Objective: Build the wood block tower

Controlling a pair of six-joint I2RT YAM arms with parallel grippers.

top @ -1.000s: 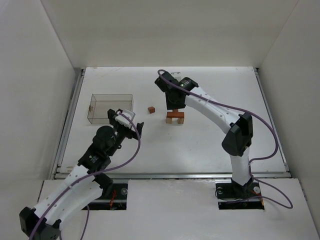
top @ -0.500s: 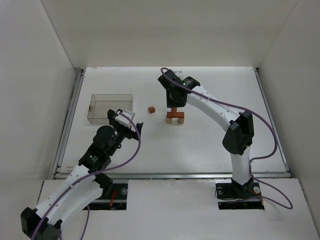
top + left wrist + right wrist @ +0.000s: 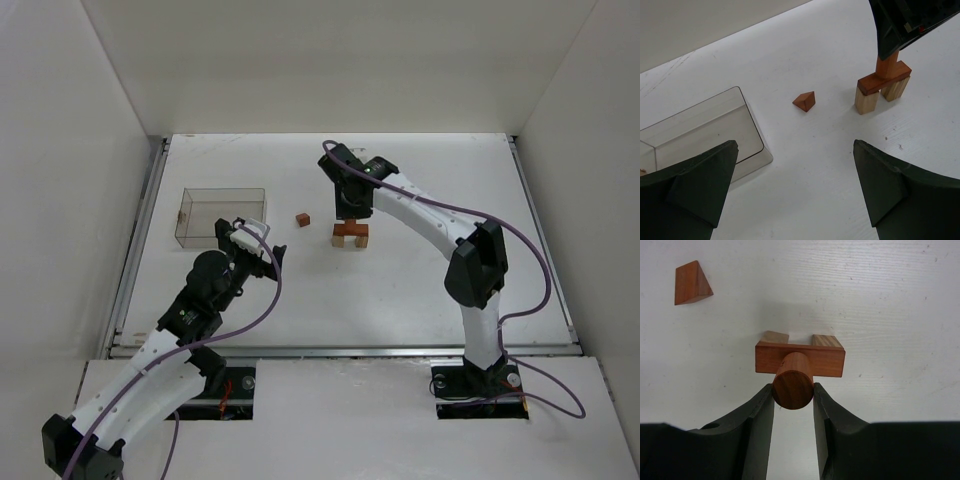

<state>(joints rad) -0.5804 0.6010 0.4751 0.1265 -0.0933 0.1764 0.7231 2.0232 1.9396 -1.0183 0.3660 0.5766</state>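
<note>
The wood block tower [image 3: 350, 236] stands at mid-table: two light tan blocks [image 3: 827, 341] carry a reddish-brown bar [image 3: 827, 362], and a reddish-brown cylinder [image 3: 793, 385] stands upright on the bar. My right gripper [image 3: 793, 391] is shut on the cylinder from above, its fingers touching both sides; it also shows in the top view [image 3: 349, 208]. A loose reddish-brown wedge [image 3: 303, 218] lies left of the tower, seen also in the right wrist view [image 3: 690, 283] and the left wrist view [image 3: 805, 101]. My left gripper [image 3: 262, 241] is open and empty, well left of the tower.
A clear plastic box [image 3: 222, 215] stands at the left of the table, just beyond my left gripper, and shows in the left wrist view [image 3: 700, 130]. White walls enclose the table on three sides.
My right wrist has moved slightly down over the tower, with the gripper still shut on the cylinder. The left arm has not moved.
</note>
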